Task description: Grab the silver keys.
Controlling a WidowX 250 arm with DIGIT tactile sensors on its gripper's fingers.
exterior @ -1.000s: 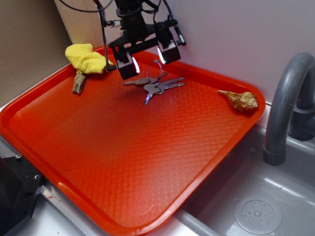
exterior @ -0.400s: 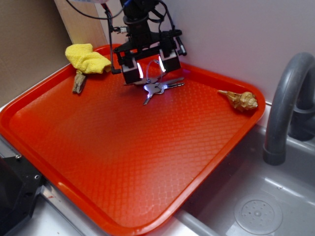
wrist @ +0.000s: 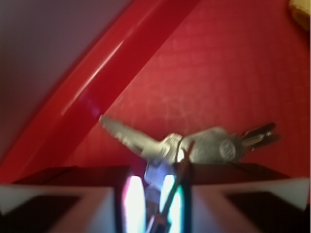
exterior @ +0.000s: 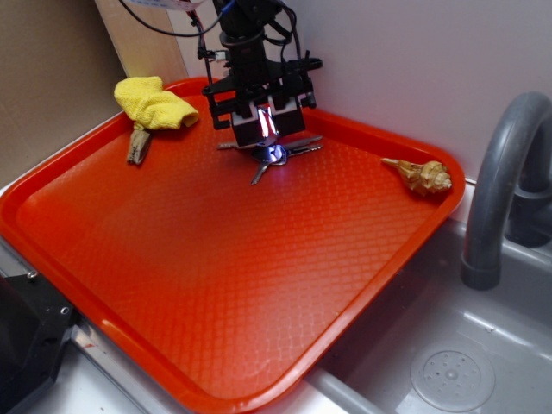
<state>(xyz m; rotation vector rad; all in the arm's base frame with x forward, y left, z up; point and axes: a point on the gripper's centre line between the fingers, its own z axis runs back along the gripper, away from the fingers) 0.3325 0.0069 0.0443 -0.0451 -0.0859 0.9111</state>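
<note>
Down came the gripper [exterior: 266,129] since 1 s ago, jaws narrowed to a slim gap round the ring of the silver keys [exterior: 280,153], which lay on the tray's [exterior: 216,285] far side — grab prob. nearly made.

No readable text; round stamp on silver keys [wrist: 224,148] too blurred.

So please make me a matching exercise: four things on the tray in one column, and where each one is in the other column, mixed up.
Things:
1. silver keys
2. yellow cloth
3. seashell
4. small wood piece

Places:
A. near the tray's right corner, close to the grey faucet
B. just in front of the cloth
C. under the end effector
D. tray's far left corner

Pairs: 1-C, 2-D, 3-A, 4-B
</note>
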